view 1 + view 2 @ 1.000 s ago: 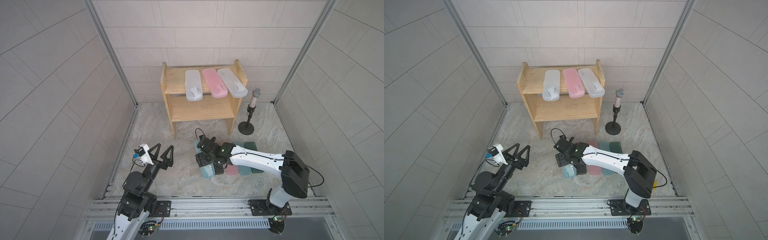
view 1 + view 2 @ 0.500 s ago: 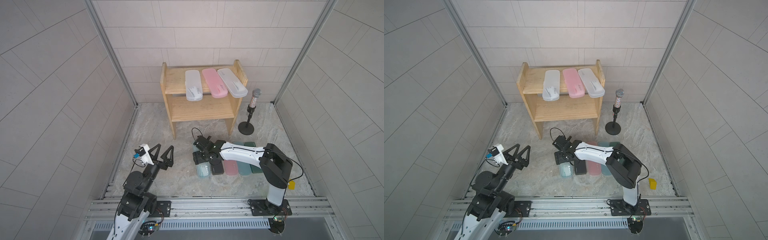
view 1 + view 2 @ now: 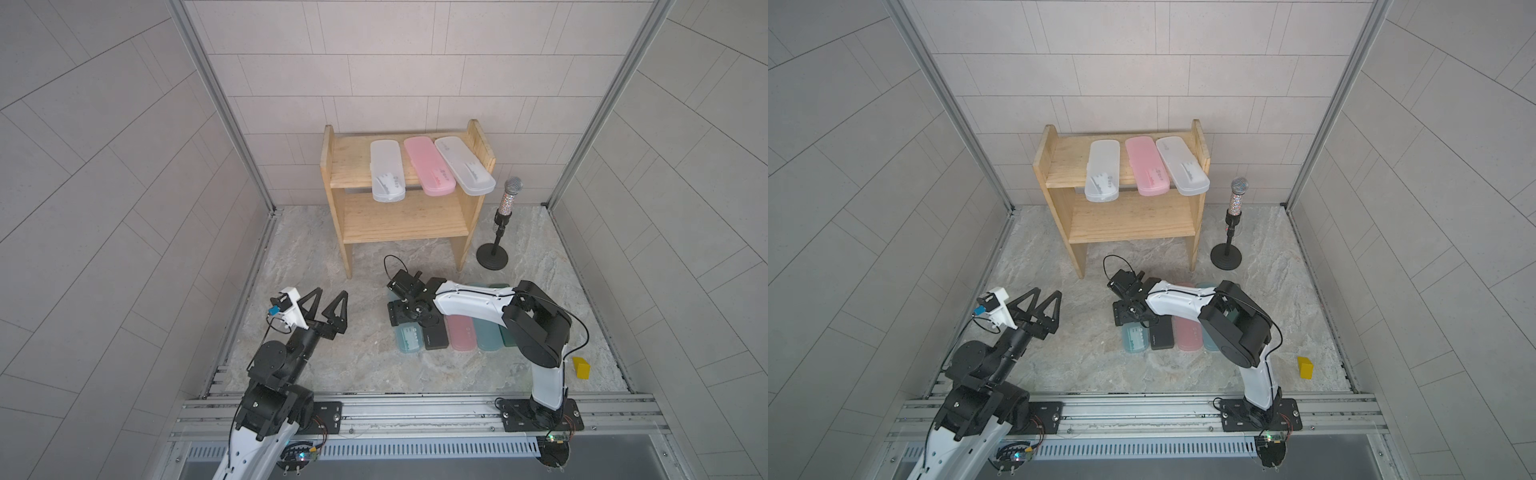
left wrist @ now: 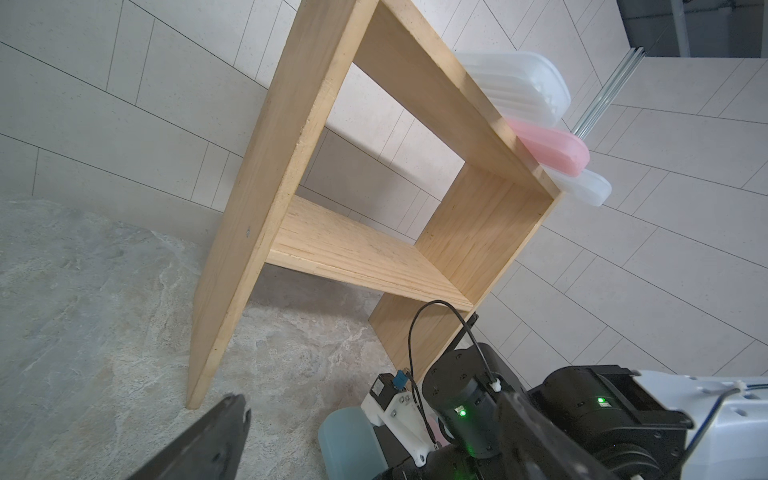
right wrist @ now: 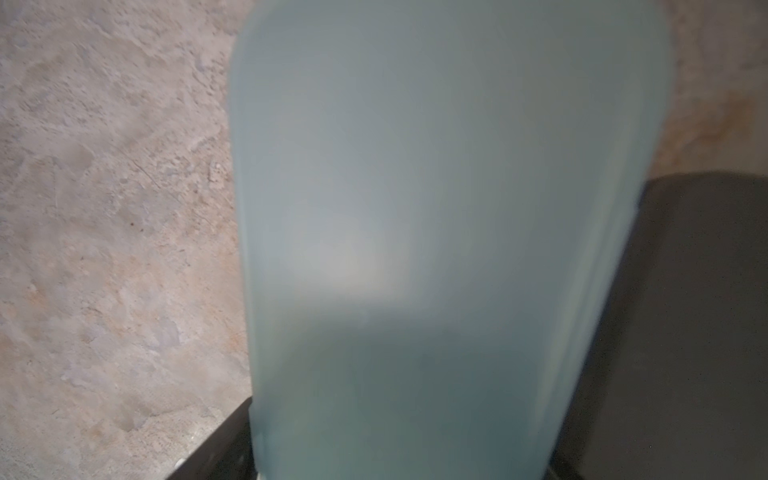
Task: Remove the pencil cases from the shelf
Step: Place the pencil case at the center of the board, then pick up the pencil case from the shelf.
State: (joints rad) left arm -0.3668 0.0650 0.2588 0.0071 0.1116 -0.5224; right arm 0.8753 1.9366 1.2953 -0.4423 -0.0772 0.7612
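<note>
Pencil cases [image 3: 429, 171] lie three abreast on the shelf [image 3: 351, 163], top tier.

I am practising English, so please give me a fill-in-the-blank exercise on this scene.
The small two-tier pine shelf holds ___ long flat plastic pencil cases on its top tier.
Between the two frosted white cases lies a ___ one.
___ more cases lie side by side on the stone floor.
Missing: three, pink, five.
</note>
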